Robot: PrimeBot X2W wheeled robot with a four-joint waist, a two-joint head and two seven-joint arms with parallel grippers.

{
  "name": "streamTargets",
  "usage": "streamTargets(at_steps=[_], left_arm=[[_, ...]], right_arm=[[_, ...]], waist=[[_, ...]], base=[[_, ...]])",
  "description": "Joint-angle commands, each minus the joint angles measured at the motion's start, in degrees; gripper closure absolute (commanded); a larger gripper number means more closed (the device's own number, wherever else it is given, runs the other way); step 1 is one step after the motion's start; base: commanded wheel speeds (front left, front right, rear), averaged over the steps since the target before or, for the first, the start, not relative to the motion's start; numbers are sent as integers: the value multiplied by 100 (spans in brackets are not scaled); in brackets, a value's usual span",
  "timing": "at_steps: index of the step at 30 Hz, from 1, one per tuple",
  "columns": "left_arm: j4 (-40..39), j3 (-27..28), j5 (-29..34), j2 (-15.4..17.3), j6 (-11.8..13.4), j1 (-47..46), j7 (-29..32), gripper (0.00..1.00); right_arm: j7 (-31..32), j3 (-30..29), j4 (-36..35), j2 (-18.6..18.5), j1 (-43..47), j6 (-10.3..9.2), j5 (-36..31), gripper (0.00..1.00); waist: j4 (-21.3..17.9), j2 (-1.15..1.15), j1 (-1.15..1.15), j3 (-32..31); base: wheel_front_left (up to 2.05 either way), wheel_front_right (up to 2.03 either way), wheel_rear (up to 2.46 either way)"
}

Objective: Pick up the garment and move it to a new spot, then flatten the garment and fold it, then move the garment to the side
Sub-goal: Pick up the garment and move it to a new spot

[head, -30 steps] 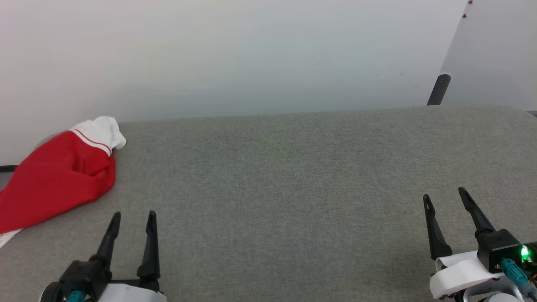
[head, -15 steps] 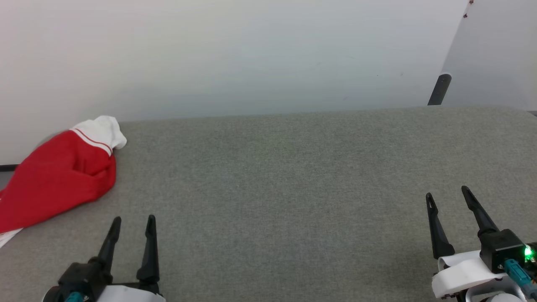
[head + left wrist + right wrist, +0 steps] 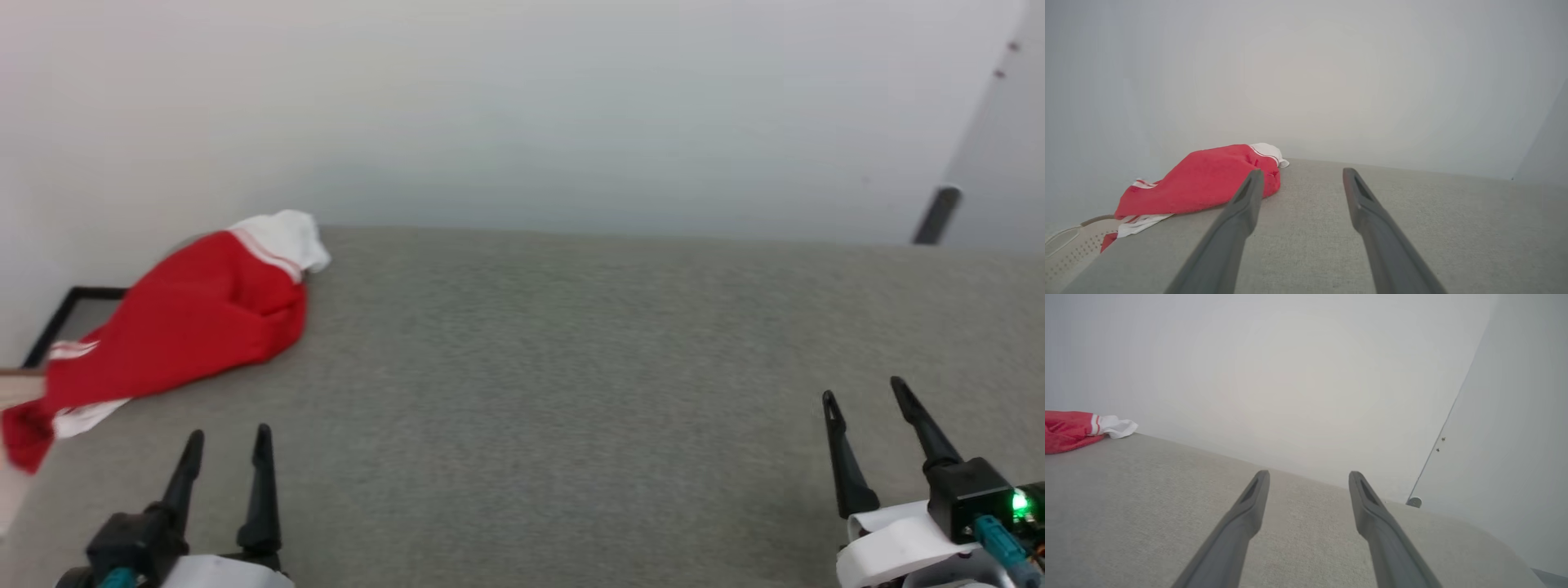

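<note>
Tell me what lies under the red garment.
The garment lies bunched on the grey surface; its left end hangs off the edge by a beige perforated basket. Anything beneath the heap itself is covered.

**Garment at the Far Left Corner**

The garment is lying bunched on the cushioned surface, at its far left corner by the wall. One end is hanging over the left edge by a basket. The left gripper is hovering near the garment, in front of it. The right gripper is hovering well apart, at the right.
</note>
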Motion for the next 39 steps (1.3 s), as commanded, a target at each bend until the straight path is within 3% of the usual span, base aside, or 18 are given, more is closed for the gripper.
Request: streamTargets(at_steps=[1, 11, 18, 28, 39], left_arm=[[-15, 6, 4, 32, 24, 33, 8, 0], [-191, 230, -169, 224, 119, 147, 237, 0], [-306, 238, -239, 268, 134, 215, 362, 0], [-493, 235, -399, 216, 219, 31, 542, 0], [-363, -70, -737, 454, -69, -1333, 1529, 0]], right_arm=[[-4, 14, 16, 7, 14, 2, 21, 0], [-4, 427, 130, 73, -94, 1, 196, 0], [-4, 630, 198, 121, -123, 1, 293, 0], [-4, 760, 243, 59, -246, 1, 323, 0], [45, 847, 30, -238, -373, 1, 277, 0]], waist=[[396, 0, 0, -150], [1397, 0, 0, -378], [1890, 0, 0, -465], [2112, 0, 0, -284], [2294, 0, 0, 218]], base=[[0, 0, 0], [0, 0, 0], [0, 0, 0], [0, 0, 0], [0, 0, 0]])
